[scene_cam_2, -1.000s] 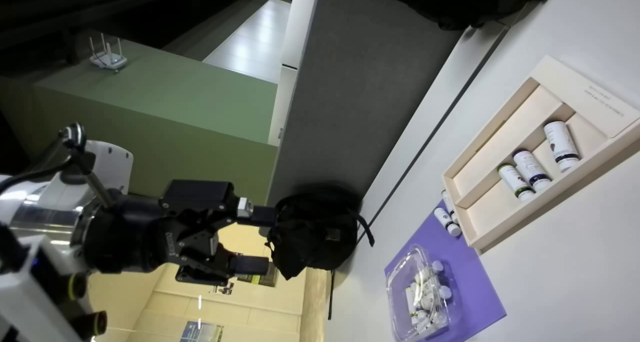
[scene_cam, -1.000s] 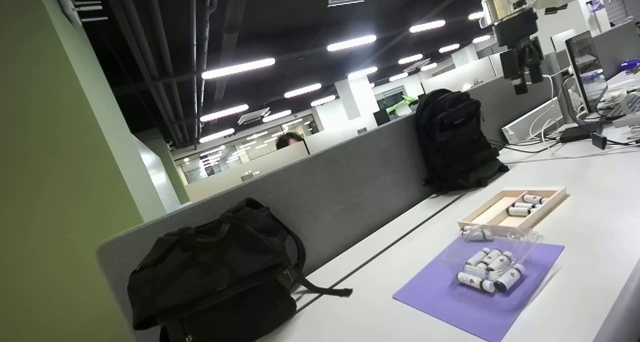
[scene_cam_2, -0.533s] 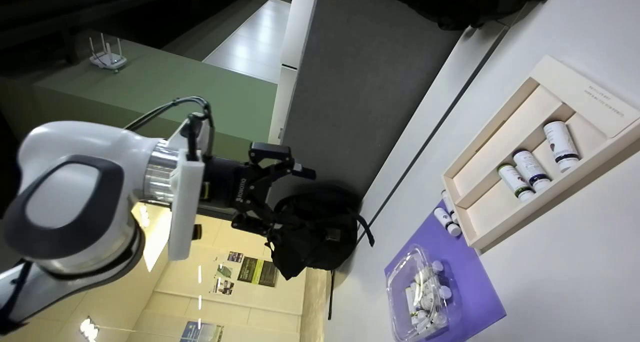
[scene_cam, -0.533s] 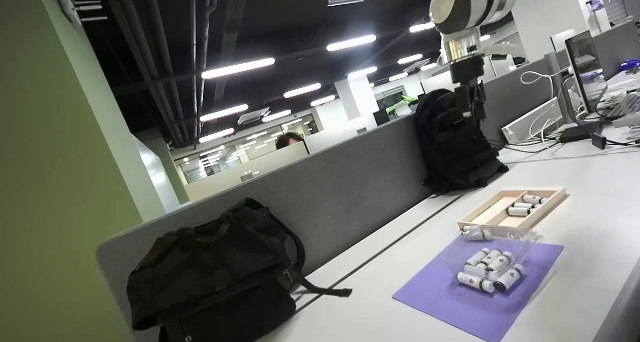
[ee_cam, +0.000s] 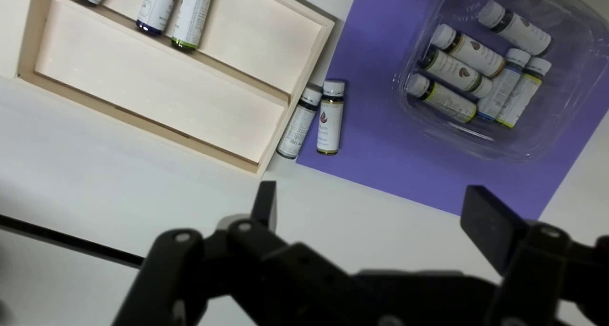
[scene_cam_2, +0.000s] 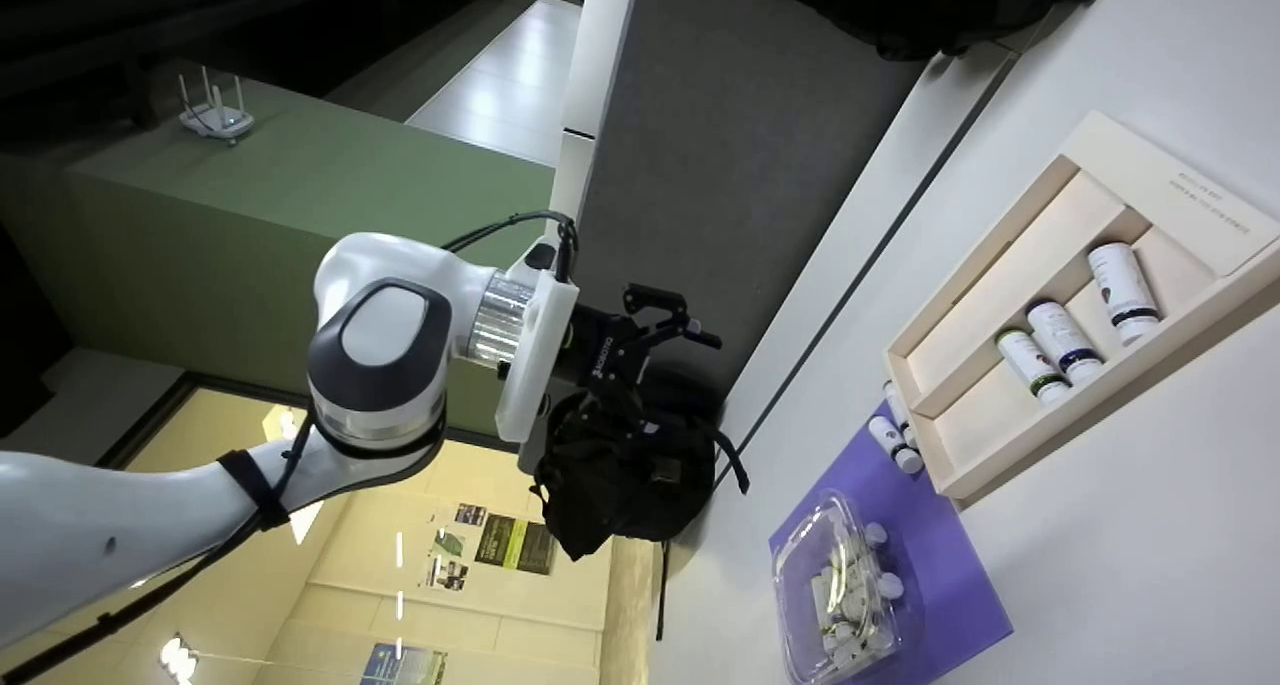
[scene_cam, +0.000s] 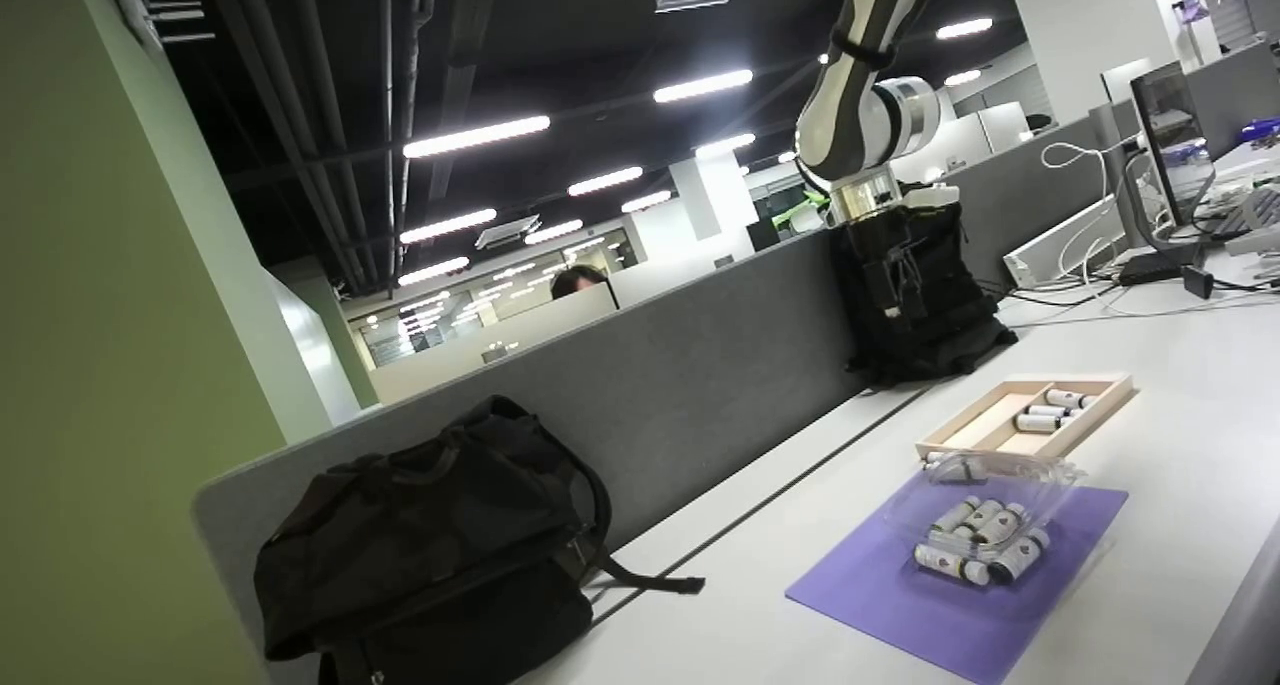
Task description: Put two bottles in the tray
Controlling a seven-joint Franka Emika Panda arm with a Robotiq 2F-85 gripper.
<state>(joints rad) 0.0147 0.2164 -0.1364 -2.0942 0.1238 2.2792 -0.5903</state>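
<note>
Gripper: jaws spread wide, above the desk and well apart from the bottles. Below, two lie just beside the end of the tray — one on the mat, the other at its edge, contact with the tray undetermined. Tub, on the mat: six bottles visible. Tray: three, lying in one compartment.

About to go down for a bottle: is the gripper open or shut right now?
Open: in the wrist view the gripper has its fingers wide apart, white tabletop showing between them and nothing held.
</note>
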